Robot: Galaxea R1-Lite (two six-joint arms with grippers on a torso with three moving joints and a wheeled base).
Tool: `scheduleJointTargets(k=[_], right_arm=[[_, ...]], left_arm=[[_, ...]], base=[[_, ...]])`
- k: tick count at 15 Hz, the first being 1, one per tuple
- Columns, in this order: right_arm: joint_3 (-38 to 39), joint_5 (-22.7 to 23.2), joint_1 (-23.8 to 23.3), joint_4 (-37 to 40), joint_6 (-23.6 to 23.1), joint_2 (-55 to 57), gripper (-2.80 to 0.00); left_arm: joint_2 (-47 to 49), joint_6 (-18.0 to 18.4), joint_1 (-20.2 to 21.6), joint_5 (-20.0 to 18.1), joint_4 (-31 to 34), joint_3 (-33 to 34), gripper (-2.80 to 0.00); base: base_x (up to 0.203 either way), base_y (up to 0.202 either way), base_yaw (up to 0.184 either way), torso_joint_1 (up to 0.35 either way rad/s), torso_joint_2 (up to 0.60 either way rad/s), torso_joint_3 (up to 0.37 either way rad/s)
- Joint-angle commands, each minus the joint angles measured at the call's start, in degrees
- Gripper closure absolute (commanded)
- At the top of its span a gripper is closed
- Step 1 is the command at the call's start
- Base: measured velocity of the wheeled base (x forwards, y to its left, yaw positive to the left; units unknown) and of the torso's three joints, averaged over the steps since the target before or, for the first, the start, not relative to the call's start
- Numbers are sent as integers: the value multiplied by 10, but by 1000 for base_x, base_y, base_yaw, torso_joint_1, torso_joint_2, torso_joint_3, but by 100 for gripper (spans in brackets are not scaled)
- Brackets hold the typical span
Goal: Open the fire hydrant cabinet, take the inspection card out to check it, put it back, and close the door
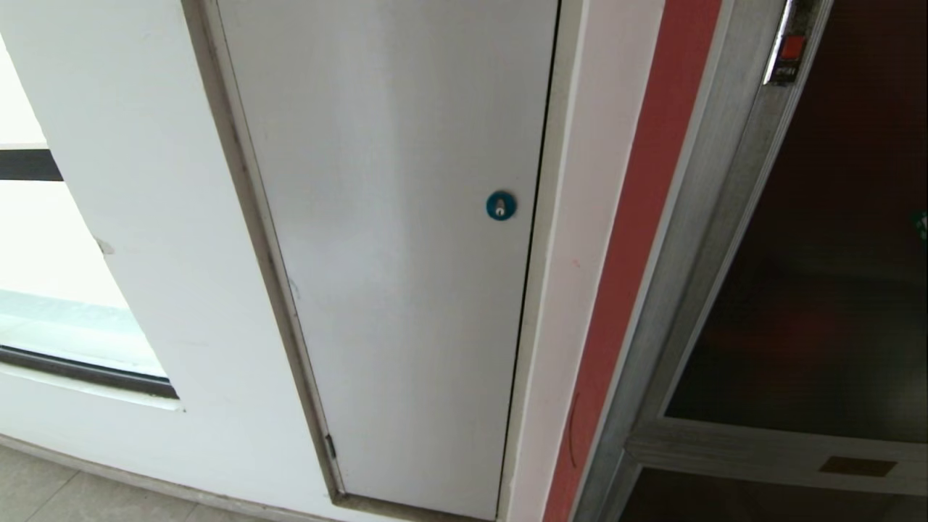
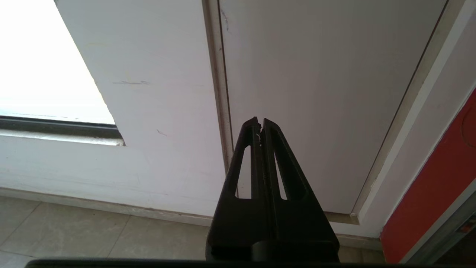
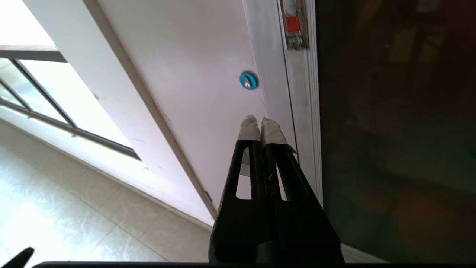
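Nearest, in its own wrist view, the right gripper (image 3: 260,121) has its tape-wrapped fingertips (image 3: 248,128) pressed together on nothing, aimed up along the brushed silver frame of the fire hydrant cabinet (image 3: 275,93). The left gripper (image 2: 259,123) is likewise closed and empty, parked low and facing the foot of the grey-white panel (image 2: 316,93); neither arm appears in the head view. Further off, the door (image 1: 812,290) is still closed, its dark glass hiding everything inside, so the inspection card cannot be seen. Its latch (image 1: 790,49) with the orange-red button sits high on the frame, at the top edge of the head view (the right wrist view shows it well beyond the fingertips). The risk from here, as I judge it, is aim: the round blue lock (image 1: 500,206) on the neighbouring panel lies closer to the fingertips than the latch, and a slight drift left would put them on the wrong fitting. Closed fingertips could also skid off the small button, or strike the glass if the reach runs long.
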Motion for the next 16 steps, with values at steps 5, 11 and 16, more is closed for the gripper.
scheduleJointTargets(k=[5, 11, 16], right_arm=[[111, -28, 0, -1, 1, -102, 0], [171, -63, -4, 1, 2, -213, 0], [200, -72, -88, 42, -1, -322, 0]], left_arm=[[1, 0, 0, 0, 0, 4, 0], [1, 0, 0, 0, 0, 4, 0], [1, 0, 0, 0, 0, 4, 0]], base=[[0, 0, 0, 0, 0, 0], [0, 0, 0, 0, 0, 0], [0, 0, 0, 0, 0, 0]])
